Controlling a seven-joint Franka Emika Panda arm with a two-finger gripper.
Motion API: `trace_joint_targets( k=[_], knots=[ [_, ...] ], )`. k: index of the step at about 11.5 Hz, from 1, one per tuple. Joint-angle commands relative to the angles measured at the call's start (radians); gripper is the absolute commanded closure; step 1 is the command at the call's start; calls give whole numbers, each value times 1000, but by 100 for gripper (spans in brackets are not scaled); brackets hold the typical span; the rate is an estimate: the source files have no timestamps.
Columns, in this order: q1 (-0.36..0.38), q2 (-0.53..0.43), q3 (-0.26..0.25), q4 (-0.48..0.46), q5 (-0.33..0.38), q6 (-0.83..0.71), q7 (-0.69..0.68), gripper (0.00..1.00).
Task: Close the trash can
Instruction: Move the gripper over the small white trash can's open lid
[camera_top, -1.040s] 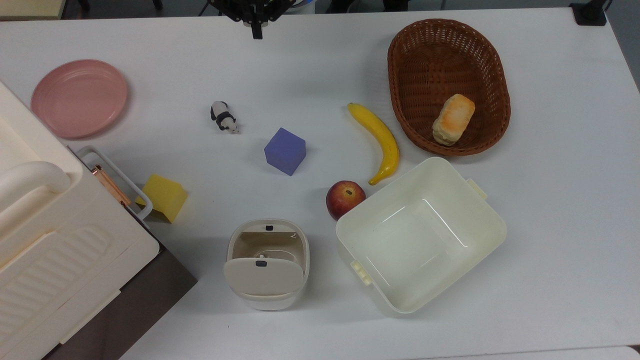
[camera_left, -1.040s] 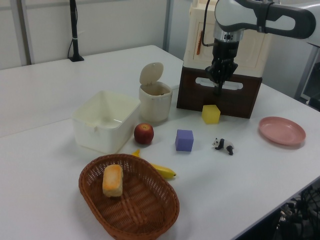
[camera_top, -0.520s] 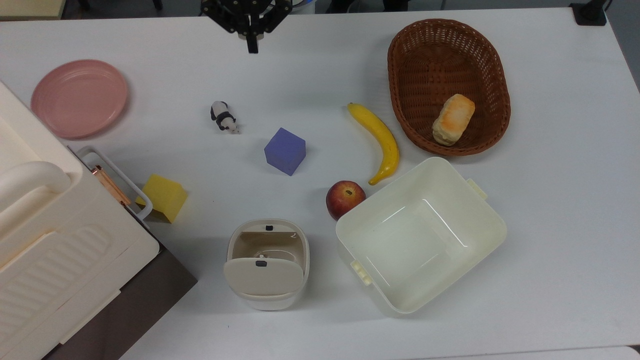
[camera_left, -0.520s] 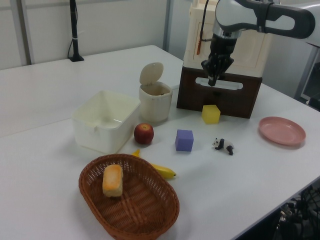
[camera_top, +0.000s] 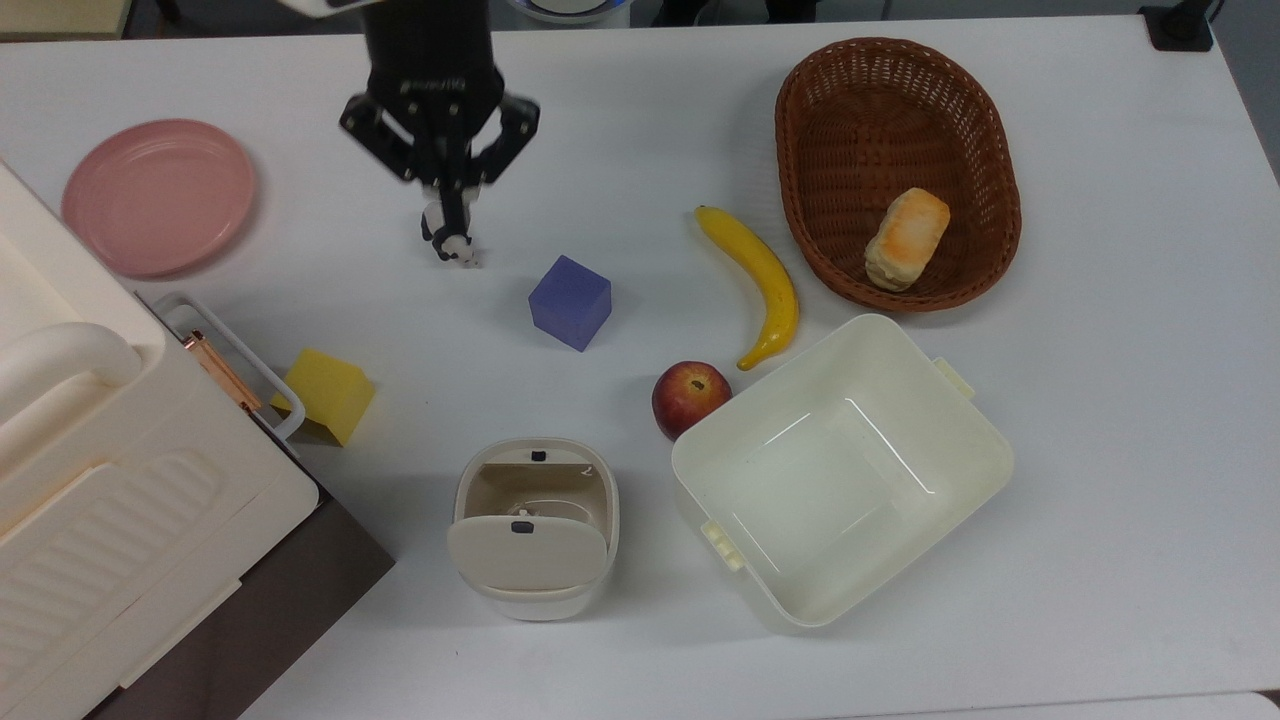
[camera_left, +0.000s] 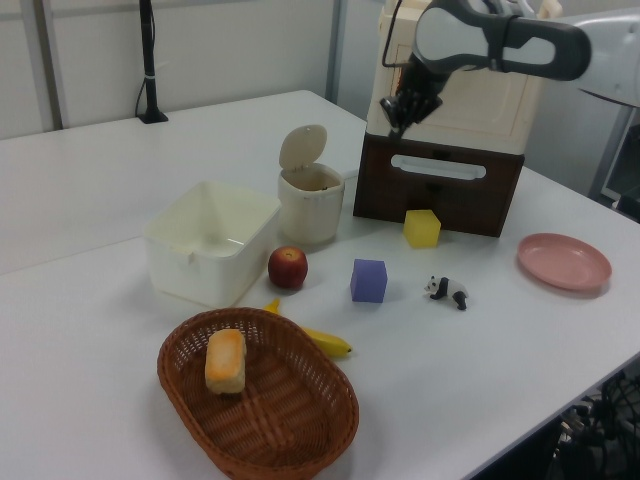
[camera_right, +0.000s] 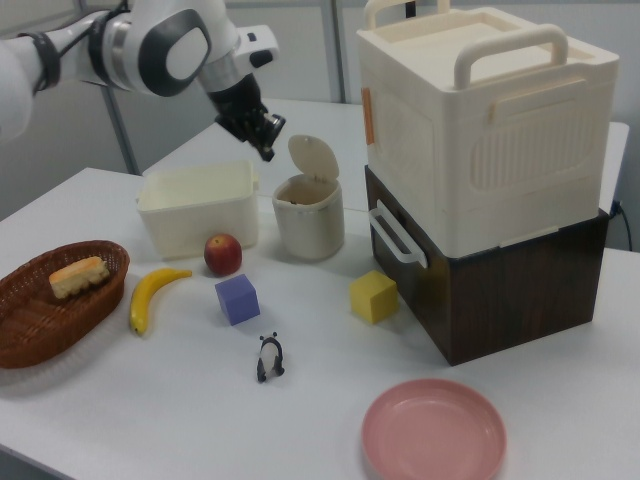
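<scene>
The jaws (camera_top: 455, 195) look pinched narrow, high and well apart from the trash can (camera_top: 535, 530) (lid (camera_left: 302, 146) upright, beside the tub (camera_top: 840, 470)); a sideways push could tip it.

You have open air above the trash can (camera_top: 533, 528), whose lid (camera_right: 314, 157) stands upright. In the top view, the lidless tub (camera_top: 840, 470) stands apart on the top view's right, the apple (camera_top: 690, 398) sits at its left side, and the big cream appliance (camera_top: 110, 480) walls the top view's left. Bare table (camera_top: 560, 380) lies between the purple cube (camera_top: 570, 301) and the can.
</scene>
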Motion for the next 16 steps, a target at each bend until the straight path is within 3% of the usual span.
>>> trace_joint_targets(
  k=[1,7,11,16],
  knots=[
    [-1,146,1,157,16,149,-25,100],
    [-7,309,0,228,6,480,-32,97],
    [-13,358,3,284,8,574,-55,98],
    [22,410,3,287,6,631,-55,98]
  ],
)
